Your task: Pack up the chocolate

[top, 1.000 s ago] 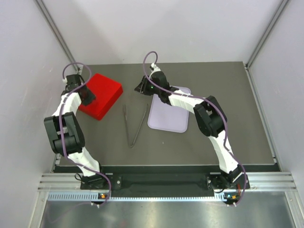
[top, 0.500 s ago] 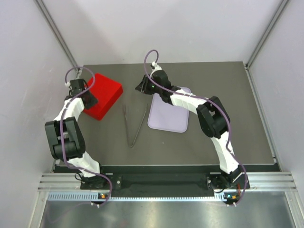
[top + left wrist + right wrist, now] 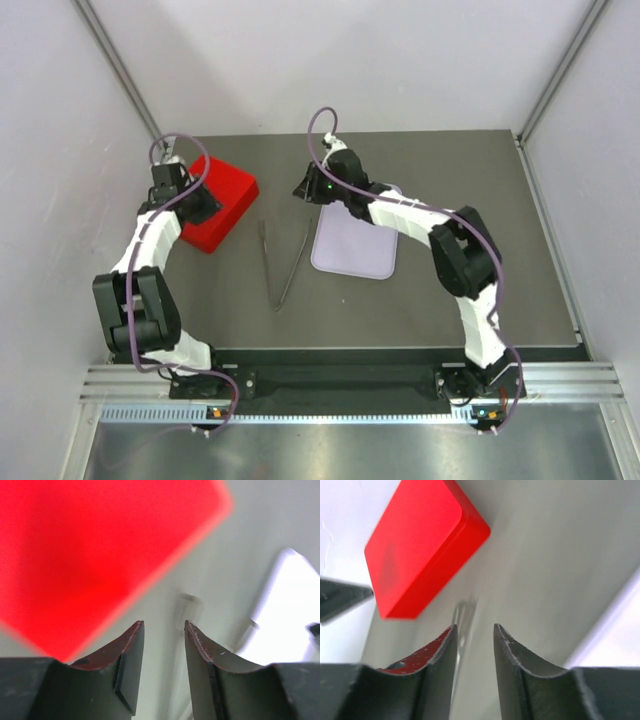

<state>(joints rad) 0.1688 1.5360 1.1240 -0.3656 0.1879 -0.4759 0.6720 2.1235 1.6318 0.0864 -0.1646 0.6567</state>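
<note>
**Top view.** A red box [image 3: 228,190] sits at the far left of the desk [image 3: 230,310], showing its flat top and a strip of its sides. The left gripper [image 3: 198,206] hangs over the box's near-left edge. A pale lavender tray [image 3: 355,250] lies mid-desk. Tongs [image 3: 280,265] lie flat between box and tray, joined end nearest the arms and the two legs spreading toward the far side. The right gripper [image 3: 303,186] is just off the tray's far-left corner. Neither gripper's jaw gap can be read from here.

**Left wrist.** The left gripper [image 3: 163,625] has its jaws parted by a narrow gap, with nothing between them. The box [image 3: 100,545] fills the upper left, blurred. Grey desk [image 3: 240,540] lies beyond, and the tray [image 3: 287,605] shows at right. A blurred pale shape past the fingertips cannot be identified.

**Right wrist.** The right gripper [image 3: 474,626] also has its jaws slightly apart and holds nothing. The box [image 3: 420,545] lies ahead at upper left on the desk [image 3: 560,545]. A faint streak just beyond the tips appears to be the tongs [image 3: 462,612]. The tray [image 3: 620,635] edge shows at lower right.

**Chocolate.** It cannot be located in any view.
</note>
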